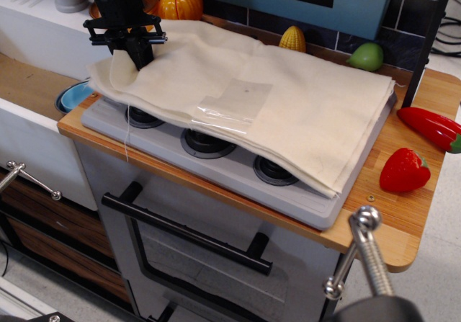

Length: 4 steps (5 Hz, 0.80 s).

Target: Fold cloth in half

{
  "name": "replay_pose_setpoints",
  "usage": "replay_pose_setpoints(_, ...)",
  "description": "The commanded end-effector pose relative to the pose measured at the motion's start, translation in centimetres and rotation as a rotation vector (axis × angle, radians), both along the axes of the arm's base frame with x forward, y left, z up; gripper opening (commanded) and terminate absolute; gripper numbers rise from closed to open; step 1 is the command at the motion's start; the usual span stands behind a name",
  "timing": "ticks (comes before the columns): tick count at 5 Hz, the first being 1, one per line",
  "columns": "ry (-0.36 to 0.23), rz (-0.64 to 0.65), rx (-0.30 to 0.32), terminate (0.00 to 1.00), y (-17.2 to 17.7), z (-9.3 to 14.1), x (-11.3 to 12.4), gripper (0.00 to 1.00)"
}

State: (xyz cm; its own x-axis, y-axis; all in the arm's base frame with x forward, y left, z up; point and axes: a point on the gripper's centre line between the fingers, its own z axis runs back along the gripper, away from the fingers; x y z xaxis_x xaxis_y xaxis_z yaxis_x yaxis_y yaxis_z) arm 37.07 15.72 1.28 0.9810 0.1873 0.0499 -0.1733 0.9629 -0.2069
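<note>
observation.image: cream cloth (288,99) draped over stove (216,156), left corner pinched upward.

The cloth (288,106) is matt, cream woven fabric with soft creases, and the tape patch (234,102) near its middle is clear and shiny, while the gripper (130,52) at upper left looks like matt black plastic. Under it the stove top (216,165) is smooth, dull grey, set on a warm wooden counter (403,214) with visible grain. At right the strawberry (403,171) and pepper (432,127) are glossy red plastic; the oven handle (184,232) is satin black.
</note>
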Motion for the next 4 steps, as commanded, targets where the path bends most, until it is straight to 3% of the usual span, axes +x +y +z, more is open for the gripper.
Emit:
replay_pose_setpoints(1,-0.098,-0.033,-0.089,0.0,-2.4,6.3,1.1,0.0)
replay_pose_setpoints(3,-0.184,-0.071,-0.15,0.0,-7.2,10.0,0.1,0.0)
replay_pose_setpoints(4,-0.178,-0.066,-0.176,0.0,-8.9,11.1,0.8,0.0)
